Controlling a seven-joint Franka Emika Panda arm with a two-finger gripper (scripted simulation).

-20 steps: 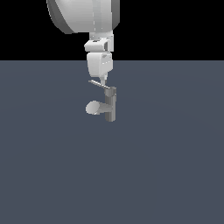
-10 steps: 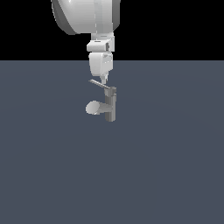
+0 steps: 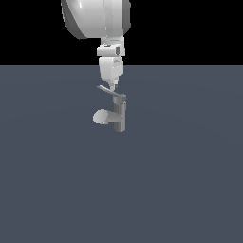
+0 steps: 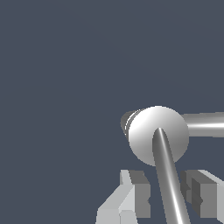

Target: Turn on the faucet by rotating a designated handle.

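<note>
Faucet (image 3: 120, 114) upright on the dark table (image 3: 180, 180), roughly central in the exterior view, a little above the middle. Thick spout with pale rounded end pointing toward the exterior view's left. Thin flat handle (image 3: 109, 91) slanting up from the round cap atop the body, free end also toward the exterior view's left.

End effector (image 3: 112, 85) hanging straight down from the white arm, tip just above the handle near its middle. Upper arm cut off by the frame's top edge; only the bulky white housing and wrist visible. Fingers too small and merged there to separate; contact with the handle impossible to confirm from that angle.

In the wrist view, faucet (image 4: 158, 134) seen from above as a shiny round cap, spout running off the frame edge. Handle (image 4: 168, 179) a narrow bar passing between the two fingers (image 4: 139, 194) of the end effector (image 4: 168, 194). Fingers apart, one on each side of the lever, a gap visible on both sides; possibly no touch yet. Finger bases cut off by the frame.
</note>
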